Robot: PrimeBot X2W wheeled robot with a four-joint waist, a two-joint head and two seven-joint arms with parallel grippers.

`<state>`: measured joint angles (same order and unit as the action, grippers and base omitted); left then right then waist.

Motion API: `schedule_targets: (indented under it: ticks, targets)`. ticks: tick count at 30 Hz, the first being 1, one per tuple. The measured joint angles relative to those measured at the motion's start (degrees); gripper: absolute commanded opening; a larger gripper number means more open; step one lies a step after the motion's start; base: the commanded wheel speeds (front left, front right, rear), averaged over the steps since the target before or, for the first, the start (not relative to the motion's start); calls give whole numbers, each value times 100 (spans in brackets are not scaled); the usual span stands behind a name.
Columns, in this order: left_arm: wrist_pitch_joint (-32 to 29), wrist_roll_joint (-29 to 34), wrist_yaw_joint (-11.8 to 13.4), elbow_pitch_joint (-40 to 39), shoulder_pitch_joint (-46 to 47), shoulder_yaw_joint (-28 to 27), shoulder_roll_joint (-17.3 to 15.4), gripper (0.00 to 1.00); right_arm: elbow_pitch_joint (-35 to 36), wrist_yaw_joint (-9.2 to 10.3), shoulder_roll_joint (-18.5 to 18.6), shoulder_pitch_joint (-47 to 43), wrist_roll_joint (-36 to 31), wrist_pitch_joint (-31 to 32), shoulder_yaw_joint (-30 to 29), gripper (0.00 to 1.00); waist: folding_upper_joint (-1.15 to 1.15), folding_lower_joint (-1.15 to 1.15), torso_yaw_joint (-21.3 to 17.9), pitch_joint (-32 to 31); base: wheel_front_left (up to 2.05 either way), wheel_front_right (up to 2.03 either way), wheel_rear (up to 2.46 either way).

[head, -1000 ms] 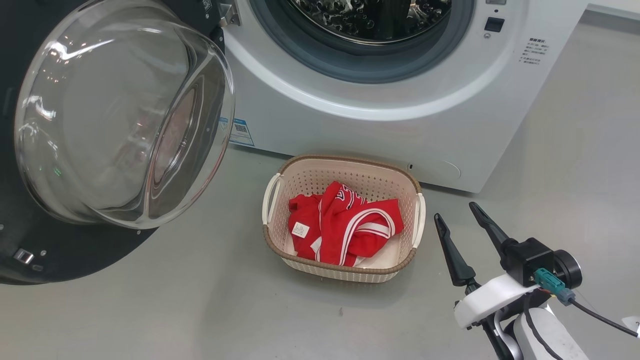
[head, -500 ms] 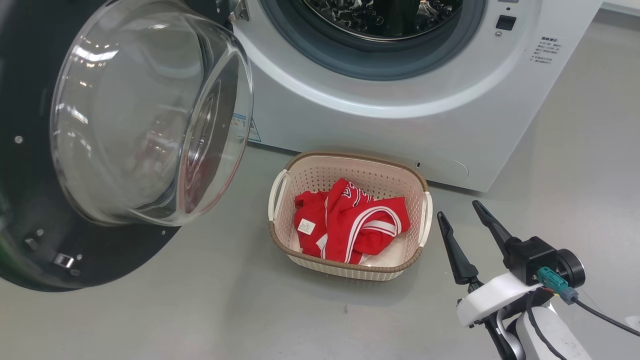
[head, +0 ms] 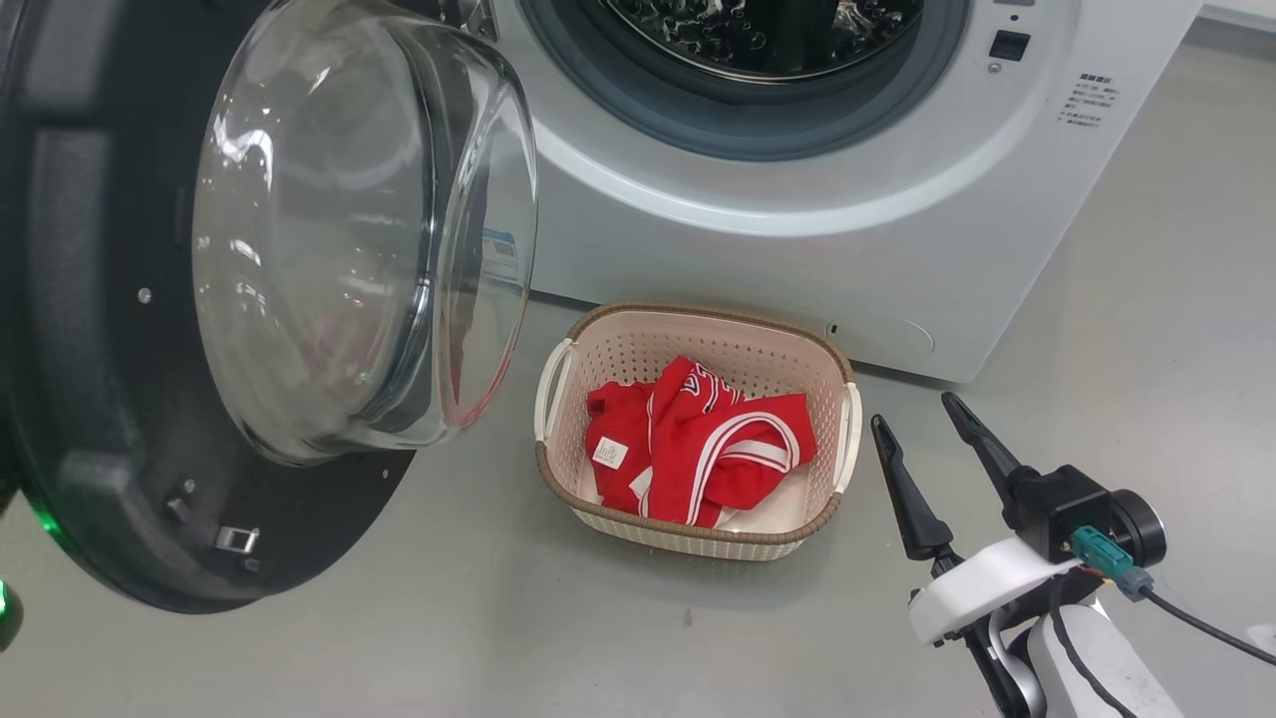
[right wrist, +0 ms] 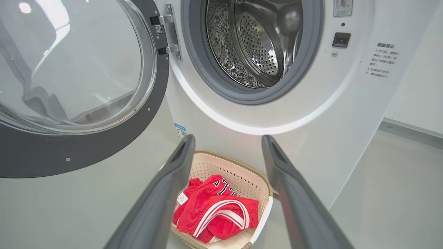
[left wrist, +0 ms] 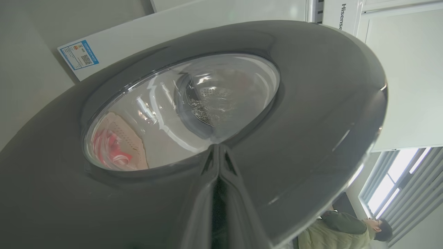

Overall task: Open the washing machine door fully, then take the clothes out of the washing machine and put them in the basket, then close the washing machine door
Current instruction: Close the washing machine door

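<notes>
At the left, the washing machine door [head: 110, 399] stands swung out from the washing machine [head: 797, 259], its glass bowl [head: 359, 249] bulging toward the right. The left gripper [left wrist: 218, 152], jaws pressed together, has its tips against the door's dark outer face just below the glass. In the middle, the basket [head: 688, 535] sits on the floor [head: 449, 618] just before the machine, the clothes [head: 698, 449] heaped inside. At the right, the right gripper [head: 912, 411] hovers beside the basket, jaws spread wide, empty.

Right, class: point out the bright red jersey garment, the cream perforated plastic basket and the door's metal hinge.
Bright red jersey garment [head: 673, 444]: head view, central red fold.
Cream perforated plastic basket [head: 698, 349]: head view, back wall.
Door's metal hinge [right wrist: 172, 34]: right wrist view, hinge plate.
</notes>
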<state>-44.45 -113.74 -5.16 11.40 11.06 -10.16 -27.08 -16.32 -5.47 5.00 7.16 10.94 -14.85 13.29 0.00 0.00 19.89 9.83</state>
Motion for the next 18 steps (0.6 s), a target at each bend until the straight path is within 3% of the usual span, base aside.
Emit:
schedule_targets:
  ticks: [18]
  targets:
    - [-957,-275,-129,-1126,-532,475,305,0,100,8,-102,58,3,0,-14,100,0,0,-492,-64,0,0,0]
